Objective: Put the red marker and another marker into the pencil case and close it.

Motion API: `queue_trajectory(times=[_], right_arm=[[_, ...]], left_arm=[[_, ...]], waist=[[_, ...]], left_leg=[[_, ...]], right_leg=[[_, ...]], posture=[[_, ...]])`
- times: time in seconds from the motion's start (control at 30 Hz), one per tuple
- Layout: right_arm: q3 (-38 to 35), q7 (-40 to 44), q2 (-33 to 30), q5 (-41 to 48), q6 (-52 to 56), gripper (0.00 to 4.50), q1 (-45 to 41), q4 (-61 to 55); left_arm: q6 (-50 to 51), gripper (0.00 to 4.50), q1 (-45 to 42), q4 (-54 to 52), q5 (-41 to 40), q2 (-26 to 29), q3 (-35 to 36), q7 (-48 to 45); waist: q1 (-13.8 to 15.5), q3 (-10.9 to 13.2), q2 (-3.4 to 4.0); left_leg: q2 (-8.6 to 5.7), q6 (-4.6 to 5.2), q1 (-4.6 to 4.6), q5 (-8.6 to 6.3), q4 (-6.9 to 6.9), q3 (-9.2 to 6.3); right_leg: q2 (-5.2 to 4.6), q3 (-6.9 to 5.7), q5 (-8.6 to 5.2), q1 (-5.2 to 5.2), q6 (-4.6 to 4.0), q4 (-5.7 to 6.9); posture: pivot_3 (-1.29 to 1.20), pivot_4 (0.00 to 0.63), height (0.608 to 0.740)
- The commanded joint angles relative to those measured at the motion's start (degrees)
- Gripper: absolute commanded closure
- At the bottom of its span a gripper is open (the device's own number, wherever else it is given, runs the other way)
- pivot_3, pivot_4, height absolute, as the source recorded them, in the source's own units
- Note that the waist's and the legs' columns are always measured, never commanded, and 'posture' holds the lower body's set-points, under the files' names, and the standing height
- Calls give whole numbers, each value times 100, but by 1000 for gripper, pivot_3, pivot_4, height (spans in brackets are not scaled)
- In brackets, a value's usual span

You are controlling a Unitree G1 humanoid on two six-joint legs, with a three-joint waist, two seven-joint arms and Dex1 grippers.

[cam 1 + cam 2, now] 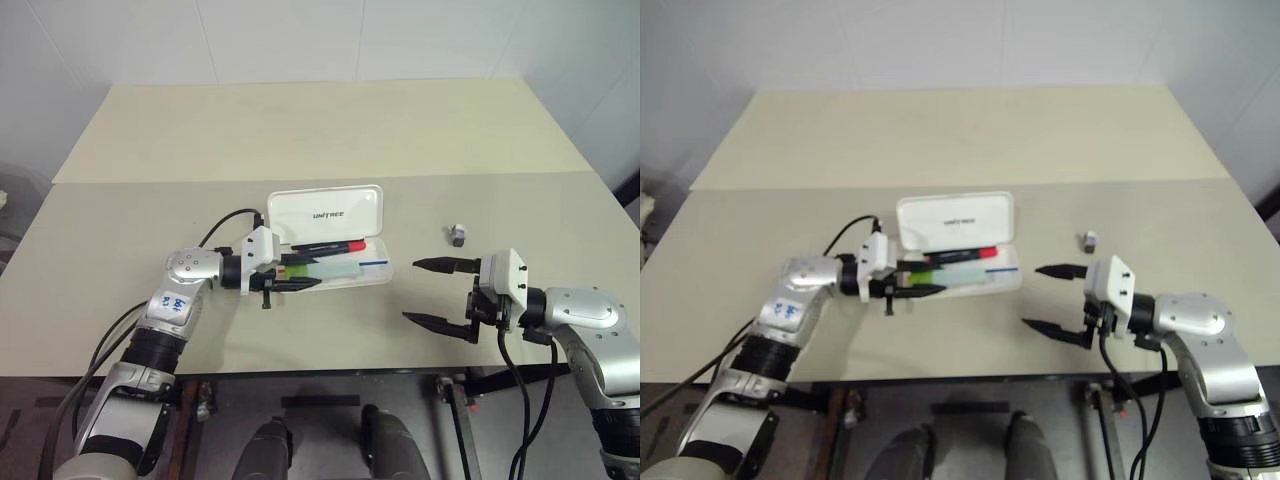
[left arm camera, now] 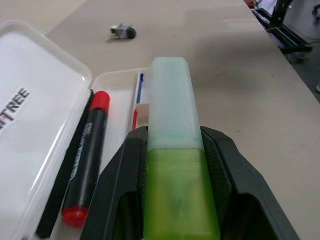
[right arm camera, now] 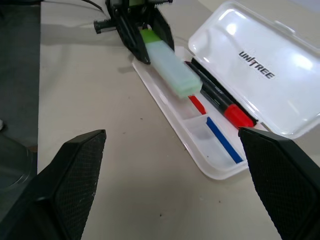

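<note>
— Looking at the green marker point(image 2: 172, 150), can you see its back end?
— No, the left end effector point(image 1: 300, 272) hides it, squeezing it over the open pencil case point(image 1: 375, 272).
— And the red marker point(image 1: 330, 245)?
— Lying inside the case, by the lid.
— The right end effector point(image 1: 440, 295)?
— Wide apart, empty, over the counter point(image 1: 300, 130).

A pale beige worktop point(image 1: 330, 130) runs back to a white wall point(image 1: 300, 40) faced with large panels, thin seams showing between them. A straight seam crosses the worktop from its left edge to its right edge, dividing it into a far slab and a near one. Light is soft and even.
</note>
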Motion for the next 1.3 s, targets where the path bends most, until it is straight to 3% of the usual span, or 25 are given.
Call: queue_trajectory(times=[0.03,0.5,1.3], right_arm=[[-190,-112,-79,161,36,0,97,-316],[-183,-210,-109,189,36,0,183,-413],[-66,-196,-59,126,-31,0,135,-349]], left_arm=[[-301,3353,-175,221,82,-57,46,-96],[-857,3353,-279,997,265,-114,150,-98],[-635,3353,-330,947,219,-152,255,68]], waist=[[3,0,0],[6,0,0],[6,0,-1]], left_leg=[[0,0,0,0,-2,-1],[0,0,-1,0,1,-1],[0,0,1,1,10,-1]], right_leg=[[0,0,0,0,0,0],[0,0,0,0,0,2],[0,0,5,0,-1,11]], posture=[[0,150,740],[0,150,740],[0,150,740]])
